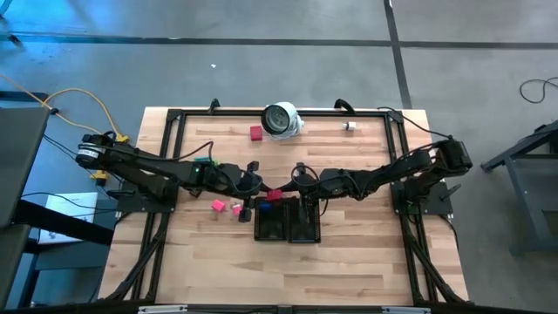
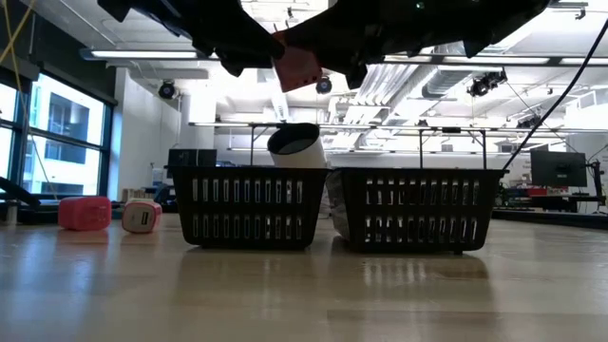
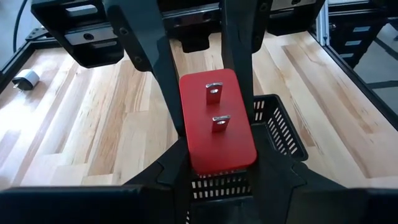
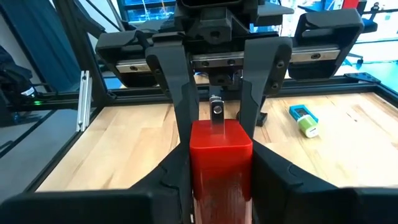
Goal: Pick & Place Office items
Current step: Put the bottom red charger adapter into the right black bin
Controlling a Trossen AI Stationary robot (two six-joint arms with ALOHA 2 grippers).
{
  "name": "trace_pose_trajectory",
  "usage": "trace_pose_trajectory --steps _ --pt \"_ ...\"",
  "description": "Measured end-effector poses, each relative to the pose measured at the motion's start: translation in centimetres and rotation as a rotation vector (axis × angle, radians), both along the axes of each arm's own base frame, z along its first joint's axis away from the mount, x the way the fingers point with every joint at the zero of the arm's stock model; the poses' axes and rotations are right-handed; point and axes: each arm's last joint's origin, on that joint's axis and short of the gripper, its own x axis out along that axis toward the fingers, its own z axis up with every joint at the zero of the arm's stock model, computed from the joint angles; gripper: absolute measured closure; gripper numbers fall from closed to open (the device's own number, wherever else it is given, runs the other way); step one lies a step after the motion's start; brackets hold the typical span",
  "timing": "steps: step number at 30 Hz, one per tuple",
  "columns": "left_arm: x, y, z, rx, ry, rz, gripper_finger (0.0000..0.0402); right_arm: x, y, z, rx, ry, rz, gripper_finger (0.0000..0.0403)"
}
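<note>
We see the red plug (image 3: 217, 121) held in the air between both pincers, directly above the left tray (image 2: 249, 207). Our left pincer (image 3: 217, 168) is clamped on its body; our right pincer (image 4: 214, 155) meets it from the opposite side, fingers tight against it. The prongs point upward. Pink pieces (image 2: 84, 213) lie on the desk (image 1: 349, 262).
</note>
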Motion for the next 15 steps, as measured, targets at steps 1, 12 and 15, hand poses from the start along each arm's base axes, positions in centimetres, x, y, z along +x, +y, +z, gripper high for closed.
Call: trace_pose_trajectory --steps 1,12,15 --pt "0.00 0.00 0.00 -0.001 0.000 0.000 0.0282 0.00 0.00 0.01 0.000 -0.001 0.000 0.0297" --pt "-0.01 0.01 0.08 0.008 -0.006 0.000 0.0246 0.03 -0.01 0.19 -0.007 -0.021 -0.004 0.0297" --pt "-0.03 0.03 0.03 0.015 -0.001 -0.001 0.0244 0.03 -0.02 0.19 -0.018 -0.021 -0.016 0.0297"
